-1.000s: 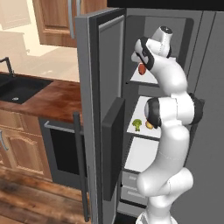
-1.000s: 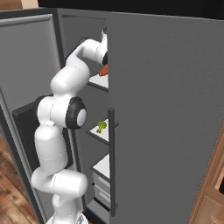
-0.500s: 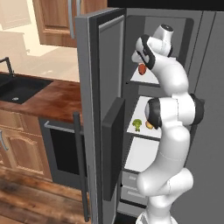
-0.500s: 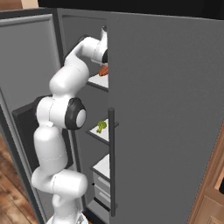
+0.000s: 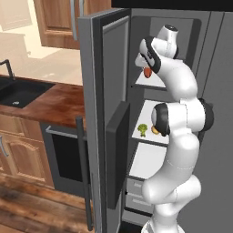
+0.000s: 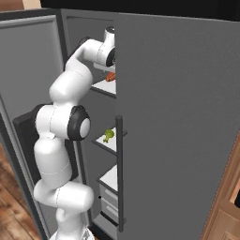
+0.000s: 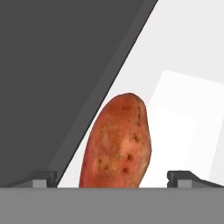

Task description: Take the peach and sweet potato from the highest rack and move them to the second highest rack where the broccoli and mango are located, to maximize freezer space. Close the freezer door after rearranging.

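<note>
Freezer top rack (image 5: 152, 81): sweet potato (image 7: 117, 142) between spread gripper (image 7: 112, 177) fingers; broccoli (image 5: 143, 129) below

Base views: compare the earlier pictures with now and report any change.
Only the arm shifted slightly. The gripper stays open at the highest rack with the sweet potato between its fingertips, not yet grasped. The broccoli sits as before on the second highest rack, and the freezer door remains open.
</note>
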Robot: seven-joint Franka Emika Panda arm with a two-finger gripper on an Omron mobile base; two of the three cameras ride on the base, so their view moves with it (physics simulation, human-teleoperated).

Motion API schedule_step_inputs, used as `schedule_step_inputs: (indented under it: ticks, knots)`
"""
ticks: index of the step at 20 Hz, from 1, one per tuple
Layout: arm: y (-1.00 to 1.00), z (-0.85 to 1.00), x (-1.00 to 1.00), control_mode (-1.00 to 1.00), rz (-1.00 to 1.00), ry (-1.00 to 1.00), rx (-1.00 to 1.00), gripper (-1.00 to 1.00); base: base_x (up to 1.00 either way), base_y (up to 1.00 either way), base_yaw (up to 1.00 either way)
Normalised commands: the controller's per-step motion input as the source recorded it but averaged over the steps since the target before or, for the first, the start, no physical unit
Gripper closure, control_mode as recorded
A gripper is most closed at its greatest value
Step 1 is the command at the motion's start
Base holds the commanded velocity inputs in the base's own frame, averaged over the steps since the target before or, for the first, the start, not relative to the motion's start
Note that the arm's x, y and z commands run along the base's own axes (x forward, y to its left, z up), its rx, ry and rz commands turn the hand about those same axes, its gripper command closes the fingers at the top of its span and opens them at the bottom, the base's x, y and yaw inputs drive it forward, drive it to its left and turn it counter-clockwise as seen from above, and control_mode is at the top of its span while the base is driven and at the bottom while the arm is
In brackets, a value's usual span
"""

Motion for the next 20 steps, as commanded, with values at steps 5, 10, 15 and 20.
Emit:
schedule_step_inputs:
  ticks: [5,10,15,20]
  knots:
    - [0.11,-0.36,0.00,-1.00,0.00,0.00,0.00,-1.00,0.00,0.00,0.00]
    - [0.21,-0.64,0.00,-1.00,0.00,0.00,0.00,-1.00,0.00,0.00,0.00]
    - [0.33,-0.81,0.00,-1.00,0.00,0.00,0.00,-1.00,0.00,0.00,0.00]
    - [0.44,-0.73,0.10,-1.00,0.00,0.00,0.02,-1.00,0.00,0.00,0.00]
